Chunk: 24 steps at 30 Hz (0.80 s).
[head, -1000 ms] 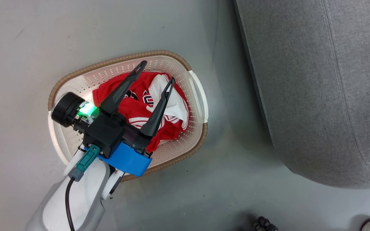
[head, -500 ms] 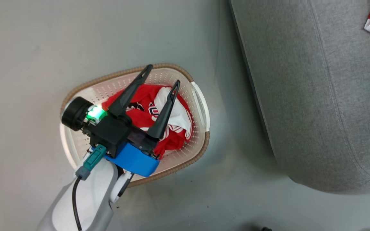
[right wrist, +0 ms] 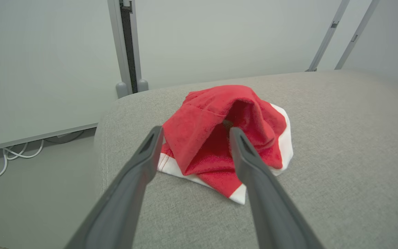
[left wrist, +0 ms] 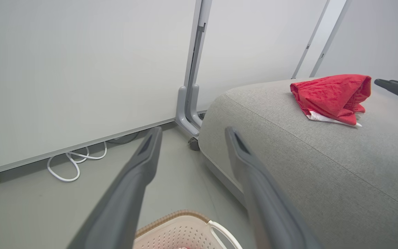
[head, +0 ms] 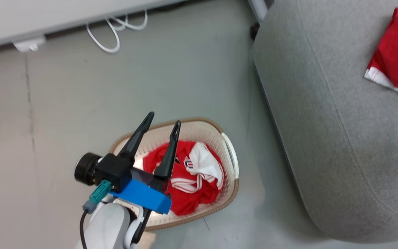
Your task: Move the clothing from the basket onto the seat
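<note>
— Tell me, where was everything at that moment?
— One red-and-white garment [head: 192, 193] lay crumpled inside the basket [head: 199, 133], more toward its right side, with some dark lettering on it. The second garment [right wrist: 199, 138], red with a white edge, lay bunched on top of the seat [head: 323, 121], well apart from the basket.
— And the basket itself?
— It stood on the grey floor [head: 64, 103], near the rounded corner of the seat but not touching it.
— How was the left gripper [head: 163, 118]?
— It hung above the left part of the basket. Its two fingers were spread wide and there was nothing between them.
— And the other one?
— The right gripper [right wrist: 195, 129] was over the seat and pointed at the second garment. Its fingers were also wide apart and held nothing. In the right wrist view the garment showed between them, beyond the tips. Whether the tips touched the cloth, I could not tell.
— Anything else nearby?
— A white cable [head: 105, 38] lay in loops on the floor, beside the wall panel [left wrist: 81, 69].
</note>
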Tool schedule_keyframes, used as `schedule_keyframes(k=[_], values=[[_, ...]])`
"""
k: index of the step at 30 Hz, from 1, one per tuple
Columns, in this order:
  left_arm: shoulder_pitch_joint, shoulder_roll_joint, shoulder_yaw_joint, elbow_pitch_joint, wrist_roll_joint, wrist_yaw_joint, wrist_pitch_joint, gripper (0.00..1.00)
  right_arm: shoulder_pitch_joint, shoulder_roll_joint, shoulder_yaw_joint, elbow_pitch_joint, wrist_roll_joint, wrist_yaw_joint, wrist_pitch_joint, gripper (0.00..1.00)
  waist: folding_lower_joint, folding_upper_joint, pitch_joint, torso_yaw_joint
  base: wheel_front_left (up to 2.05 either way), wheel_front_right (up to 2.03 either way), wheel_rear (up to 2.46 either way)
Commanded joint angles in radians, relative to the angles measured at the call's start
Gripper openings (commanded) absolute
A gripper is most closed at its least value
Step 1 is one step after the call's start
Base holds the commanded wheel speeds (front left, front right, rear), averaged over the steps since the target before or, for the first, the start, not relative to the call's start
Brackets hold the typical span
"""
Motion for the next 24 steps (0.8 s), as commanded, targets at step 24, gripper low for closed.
schedule_keyframes(k=[24], values=[[0.259, -0.067, 0.269, 0.072, 0.017, -0.002, -0.003, 1.0, 0.594, 0.258, 0.097, -0.634, -0.061, 0.0, 0.176, 1.0, 0.0001, 0.0, -0.364, 0.208, 0.0, 0.0, 0.0]])
